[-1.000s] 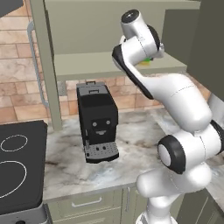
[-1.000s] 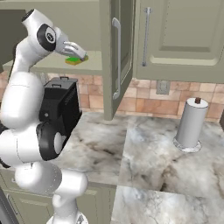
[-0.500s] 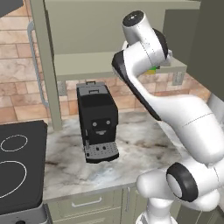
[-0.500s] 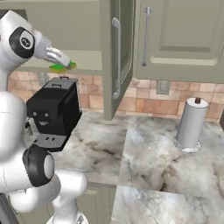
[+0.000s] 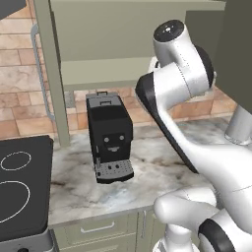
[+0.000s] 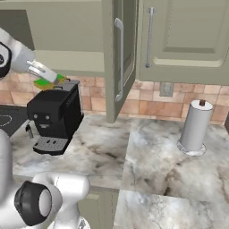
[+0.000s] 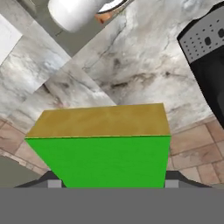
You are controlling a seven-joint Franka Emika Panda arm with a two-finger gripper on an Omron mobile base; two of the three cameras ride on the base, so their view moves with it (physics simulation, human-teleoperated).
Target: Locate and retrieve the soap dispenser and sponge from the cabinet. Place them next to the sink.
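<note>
My gripper (image 6: 50,79) is shut on the green sponge (image 6: 44,83), which it holds in the air over the counter beside the black coffee machine (image 6: 53,116), in front of the open cabinet (image 6: 76,40). In the hand view the sponge (image 7: 105,151) sits between the fingertips (image 7: 174,178), green face toward the camera and yellowish side on top, with marble counter (image 7: 131,70) below it. The cabinet's shelf (image 5: 108,74) shows bare behind my arm. The soap dispenser and the sink are out of view.
The cabinet door (image 6: 117,58) with its silver bar handle stands swung open to the right of the gripper. A paper towel roll (image 6: 195,127) stands on the counter at the right. A black cooktop (image 5: 19,187) lies left of the coffee machine (image 5: 109,138).
The arm has drawn back from the cabinet shelf with the sponge in its grip. The sponge now hangs lower and further out, over the counter beside the coffee machine.
</note>
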